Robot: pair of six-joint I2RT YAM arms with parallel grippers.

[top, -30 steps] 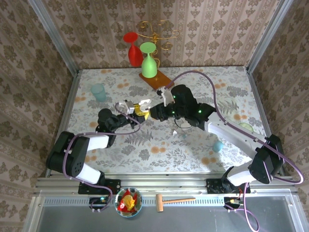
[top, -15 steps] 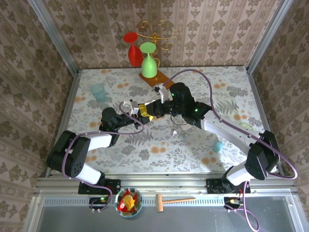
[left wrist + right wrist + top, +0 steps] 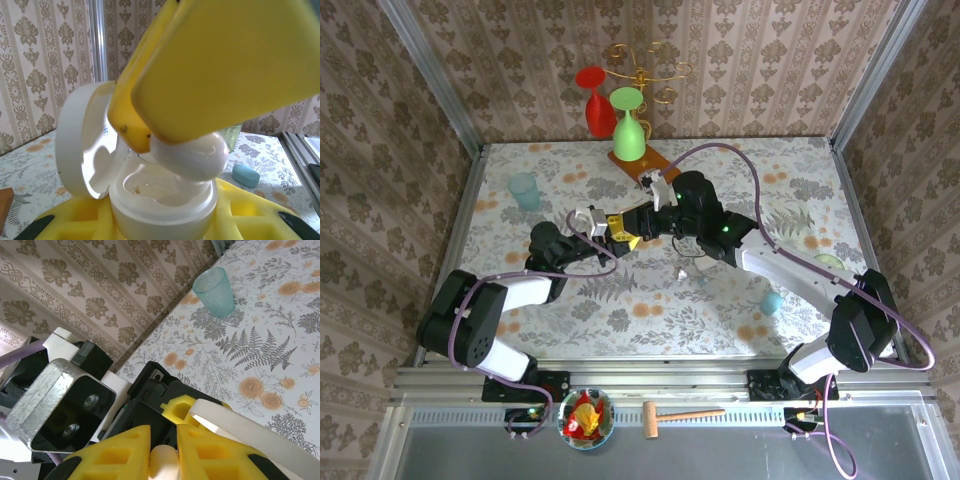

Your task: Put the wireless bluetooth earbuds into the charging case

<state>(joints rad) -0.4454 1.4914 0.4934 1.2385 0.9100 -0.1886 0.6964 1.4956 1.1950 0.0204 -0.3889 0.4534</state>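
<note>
The earbud (image 3: 187, 155) rests at the rim of the open charging case (image 3: 150, 205), above its inner wells, clamped between the yellow fingers of the right gripper (image 3: 164, 439). The left gripper (image 3: 160, 220) grips the case's base from both sides, with the lid swung open. A teal cup (image 3: 524, 190) stands well left of the case, and a green glass (image 3: 629, 135) stands behind it.

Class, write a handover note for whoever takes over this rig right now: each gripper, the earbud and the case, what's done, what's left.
Left gripper: shut on the charging case, whose lid is open.
Right gripper: shut on one earbud, which is at the case's open mouth and not yet seated.
Done: case open and earbud picked up.
Left: press the earbud down into the case, release it, probably close the lid afterwards.
</note>
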